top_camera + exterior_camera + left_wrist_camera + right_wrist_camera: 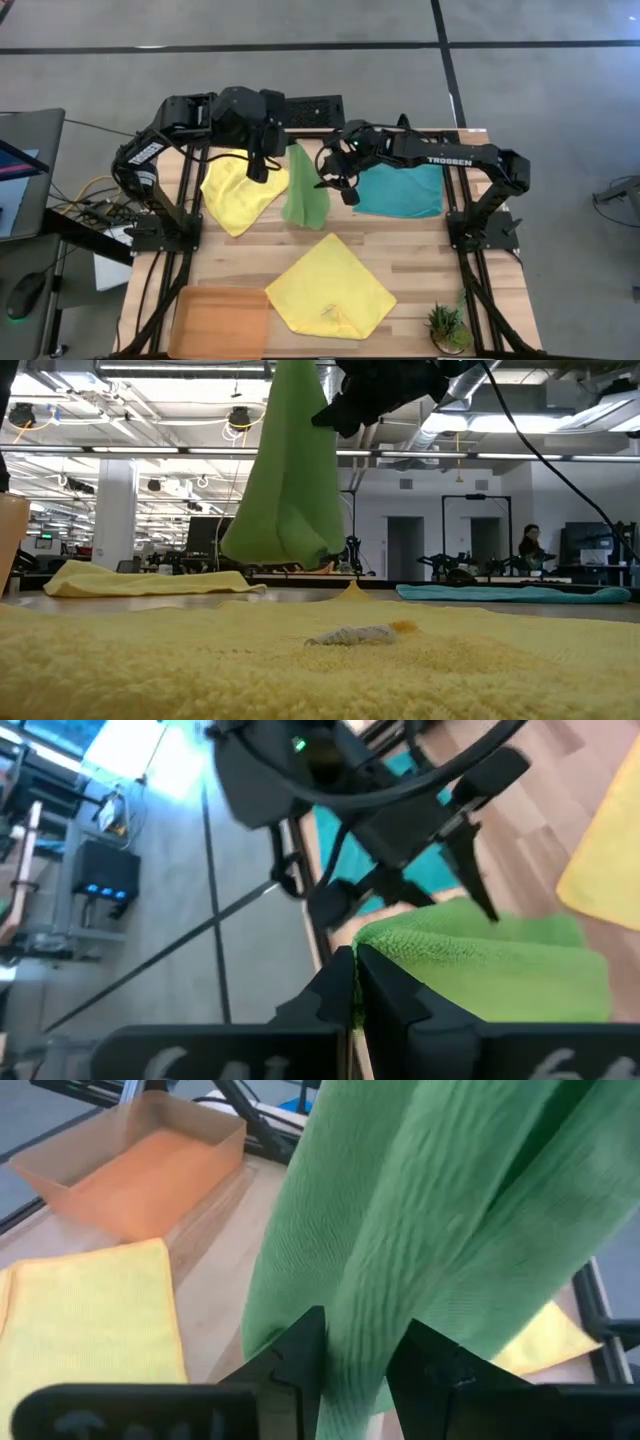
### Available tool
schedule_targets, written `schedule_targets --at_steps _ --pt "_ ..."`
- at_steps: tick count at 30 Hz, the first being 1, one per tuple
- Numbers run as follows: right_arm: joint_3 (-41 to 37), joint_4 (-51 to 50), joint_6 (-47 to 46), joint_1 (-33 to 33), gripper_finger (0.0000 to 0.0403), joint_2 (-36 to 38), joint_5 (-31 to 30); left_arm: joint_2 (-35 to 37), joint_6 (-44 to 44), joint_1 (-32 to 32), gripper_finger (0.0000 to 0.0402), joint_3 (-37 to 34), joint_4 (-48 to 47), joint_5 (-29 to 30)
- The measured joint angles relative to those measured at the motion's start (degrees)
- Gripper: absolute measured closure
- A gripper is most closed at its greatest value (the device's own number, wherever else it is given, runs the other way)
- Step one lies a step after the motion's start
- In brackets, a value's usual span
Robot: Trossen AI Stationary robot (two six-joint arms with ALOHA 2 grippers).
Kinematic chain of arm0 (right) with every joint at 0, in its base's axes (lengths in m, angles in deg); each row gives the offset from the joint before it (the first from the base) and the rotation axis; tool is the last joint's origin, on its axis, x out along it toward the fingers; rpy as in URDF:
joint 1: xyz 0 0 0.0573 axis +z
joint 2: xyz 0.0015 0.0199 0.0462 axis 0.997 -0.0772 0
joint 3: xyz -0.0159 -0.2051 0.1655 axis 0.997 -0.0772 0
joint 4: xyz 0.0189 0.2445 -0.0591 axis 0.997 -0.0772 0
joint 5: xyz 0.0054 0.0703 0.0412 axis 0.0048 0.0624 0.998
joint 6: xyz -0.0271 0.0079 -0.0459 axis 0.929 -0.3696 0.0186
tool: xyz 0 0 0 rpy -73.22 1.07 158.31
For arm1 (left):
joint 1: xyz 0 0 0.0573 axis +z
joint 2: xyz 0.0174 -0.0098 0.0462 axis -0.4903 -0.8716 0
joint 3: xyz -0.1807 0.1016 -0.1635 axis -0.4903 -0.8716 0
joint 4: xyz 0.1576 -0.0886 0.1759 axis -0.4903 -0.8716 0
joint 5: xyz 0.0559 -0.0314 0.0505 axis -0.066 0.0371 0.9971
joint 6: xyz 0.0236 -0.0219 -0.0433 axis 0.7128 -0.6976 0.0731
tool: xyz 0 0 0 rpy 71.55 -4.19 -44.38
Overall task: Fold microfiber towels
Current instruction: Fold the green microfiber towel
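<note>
Pinching the green towel [304,192] in both grippers, left [354,982] and right [362,1360]; low view shows it hanging off the table.

Desk [420,262]: light wood-plank top inside a black frame. Orange tray [222,322] lies flat at the desk's near-left corner, long side along the near edge. Small potted plant [446,327] stands at the near-right corner. Black perforated panel [315,109] rests on the desk's far edge. Person [528,548] seated well beyond the desk.
</note>
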Motion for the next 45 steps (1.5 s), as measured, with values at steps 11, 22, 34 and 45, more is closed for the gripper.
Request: schedule_targets --at_steps 11,22,34,45 --pt "0.0 -7.3 -0.6 0.0 0.0281 0.0 -0.1 1.9 -1.7 0.0 0.0401 0.0 -2.8 6.1" --pt "0.0 -9.9 -0.3 -0.8 0.0281 0.0 -0.2 2.3 -7.2 0.0 0.0401 0.0 -7.1 6.6" --pt "0.0 6.2 -2.2 -1.1 0.0281 0.0 -0.2 2.3 -8.5 0.0 0.0401 0.0 -6.7 1.1" --pt "0.0 15.8 -3.3 -1.0 0.0228 0.0 -5.1 2.0 -10.3 0.0 0.0401 0.0 -6.6 -3.5"
